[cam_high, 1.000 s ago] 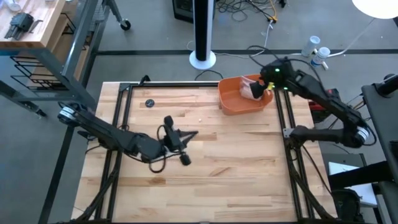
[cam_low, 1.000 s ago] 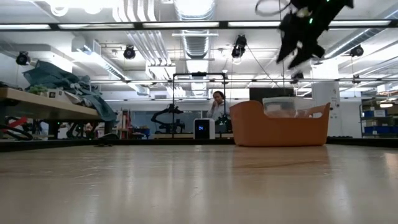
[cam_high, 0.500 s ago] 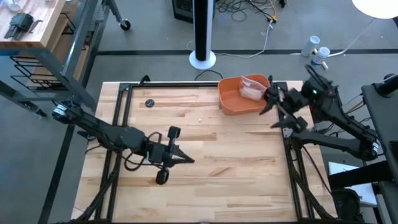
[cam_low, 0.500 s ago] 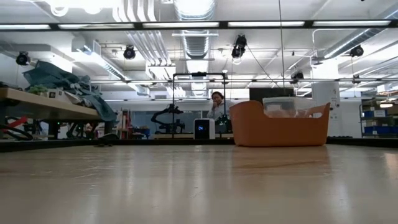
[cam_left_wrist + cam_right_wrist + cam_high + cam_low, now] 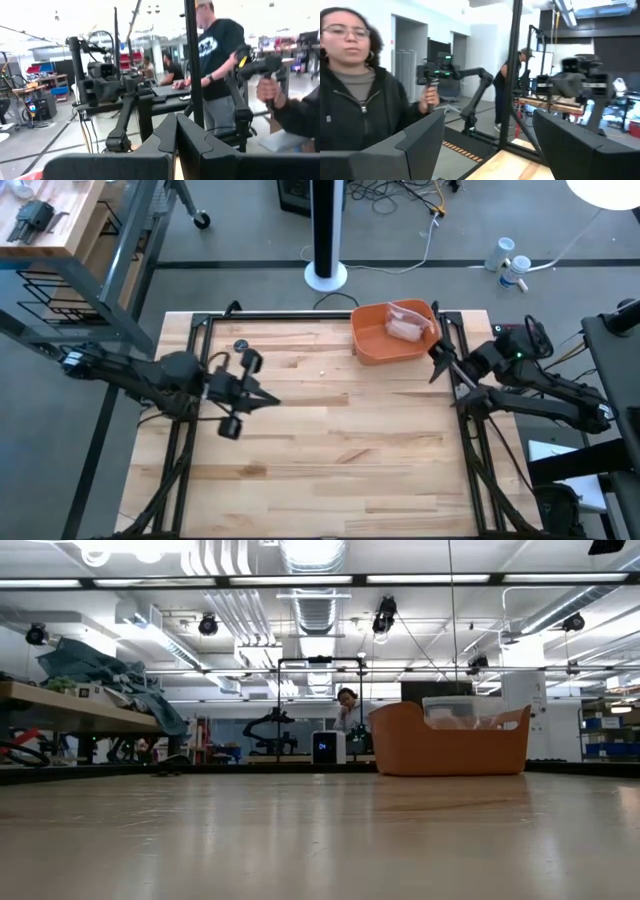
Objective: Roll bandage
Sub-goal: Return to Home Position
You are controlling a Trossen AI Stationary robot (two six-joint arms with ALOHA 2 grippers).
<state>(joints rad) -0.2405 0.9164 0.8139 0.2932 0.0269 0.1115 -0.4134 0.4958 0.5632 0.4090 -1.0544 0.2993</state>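
You have two arms and one of each thing that matters: one orange tub (image 5: pixel 358 345) at the upper centre-right of the high view, one clear bag (image 5: pixel 412 312) lying in it, and one bandage (image 5: pixel 405 329), a pinkish-brown roll inside that bag, in the tub's right half. One small dark disc (image 5: pixel 240 346) lies alone on the table (image 5: pixel 350 450) at the upper left of the wood. Your left end effector (image 5: pixel 268 401) hangs over the left-centre of the table, pointing right and clenched on nothing, with its wrist view showing both fingers pressed together. Your right end effector (image 5: pixel 438 352) is at the table's right edge, close beside the tub's right wall, released, with its fingers spread wide and empty in its wrist view. The table is pale wood planking framed by black rails (image 5: pixel 290 317) along its left, top and right edges. On the grey floor beyond it a white post (image 5: pixel 325 220) on a round base stands at top centre, and two bottles (image 5: pixel 508 265) stand at upper right. In the low view the tub stands right of centre at the far edge under strip lights, with one person (image 5: pixel 347 708) far behind, just left of it. The widest open stretch of wood is the centre and lower half of the high view, between the two arms
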